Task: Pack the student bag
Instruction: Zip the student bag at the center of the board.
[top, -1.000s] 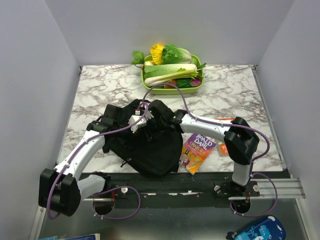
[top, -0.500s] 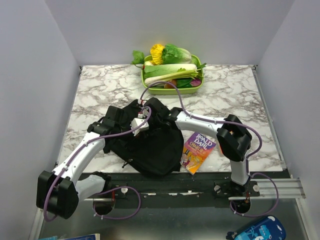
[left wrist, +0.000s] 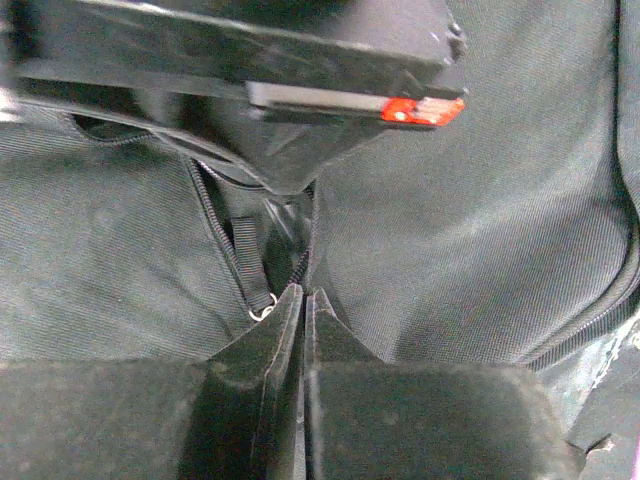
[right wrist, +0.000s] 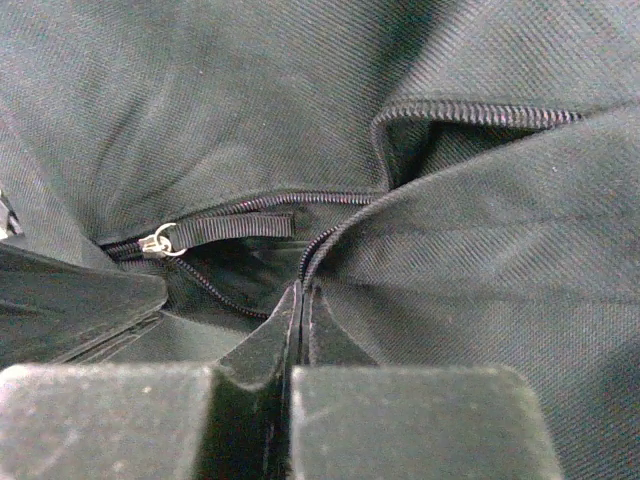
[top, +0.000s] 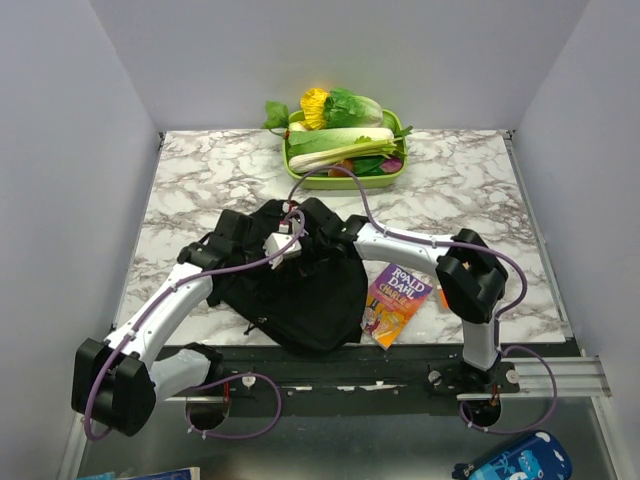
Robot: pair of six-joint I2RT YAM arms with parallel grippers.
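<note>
The student bag, a soft black backpack, lies on the marble table left of centre. Both grippers meet over its upper part. My left gripper is shut, its tips pinching the bag at the zip edge, right beside a zip pull with a small ring. My right gripper is shut too, its tips closed on the bag's zip edge where the opening gapes. The same zip pull lies just left of it. The right gripper's body fills the top of the left wrist view.
A Roald Dahl paperback lies on the table right of the bag, under the right arm. A green tray of toy vegetables stands at the back centre. A blue patterned case sits below the table's front edge, at the right.
The right gripper has shifted slightly over the bag's top and its jaws have closed on the zip edge. The left arm has shifted slightly, its gripper staying on the bag.
</note>
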